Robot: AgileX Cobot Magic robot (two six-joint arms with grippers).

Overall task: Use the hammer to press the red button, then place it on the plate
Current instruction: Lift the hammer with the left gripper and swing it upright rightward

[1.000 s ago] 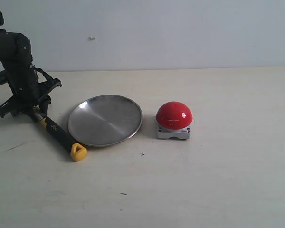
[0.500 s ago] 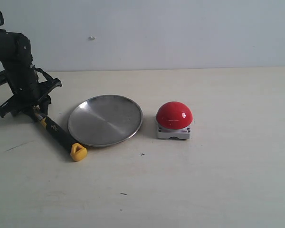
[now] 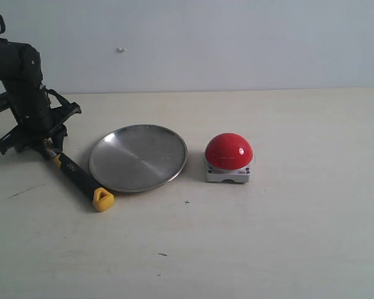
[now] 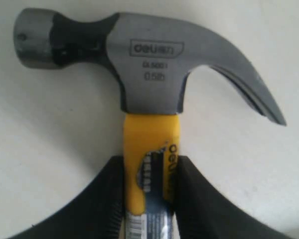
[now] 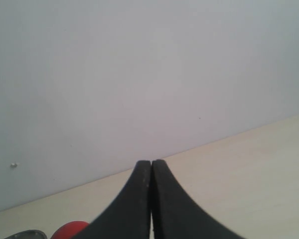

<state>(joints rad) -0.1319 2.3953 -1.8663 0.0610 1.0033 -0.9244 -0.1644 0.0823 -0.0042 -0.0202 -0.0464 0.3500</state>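
Note:
The hammer [image 3: 81,182] lies on the table left of the plate [image 3: 138,157], its yellow butt end toward the front. Its dark metal head [image 4: 144,59] fills the left wrist view, resting on the table. My left gripper [image 3: 45,144] is shut on the hammer's yellow-and-black handle just below the head, both fingers [image 4: 107,199] pressed against it. The red button [image 3: 229,151] sits on its grey base right of the plate. My right gripper [image 5: 151,164] is shut on nothing, held in the air; it is out of the exterior view. A sliver of the red button [image 5: 70,230] shows beneath it.
A pale wall [image 3: 237,43] runs behind the beige table [image 3: 268,237]. The left arm's black body [image 3: 19,81] stands at the far left edge. A plate rim [image 5: 26,234] shows at the corner of the right wrist view.

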